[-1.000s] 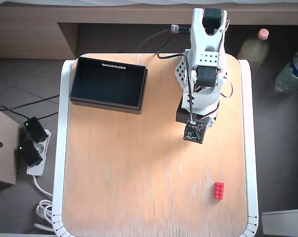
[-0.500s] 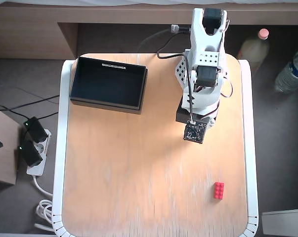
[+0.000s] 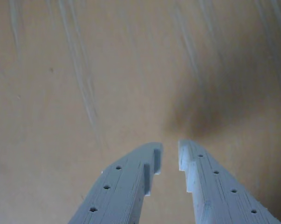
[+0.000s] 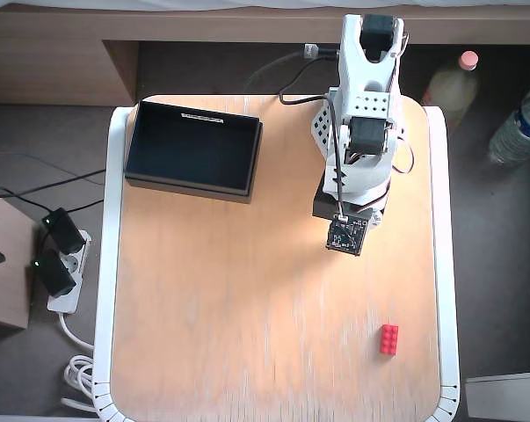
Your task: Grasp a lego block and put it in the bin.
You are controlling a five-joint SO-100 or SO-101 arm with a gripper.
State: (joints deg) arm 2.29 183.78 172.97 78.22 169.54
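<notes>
Nearly clenched, the empty jaws hover over the bare table [image 3: 61, 93], touching nothing

Gripper [image 3: 170, 156]: the wrist view cuts both fingers off at the bottom edge, at 6 o'clock. From overhead, the arm hides it.
Table [image 3: 61, 93]: blurry in the wrist view, with pale streaks and a dark smudge at 2 o'clock.
Lego block [image 4: 388, 338]: too small overhead to count the studs.
Bottles [image 4: 518, 127]: one is cut off at the right edge, at 3 o'clock.
Cables [image 4: 76, 378]: cut off at the left edge, at 9 o'clock.
</notes>
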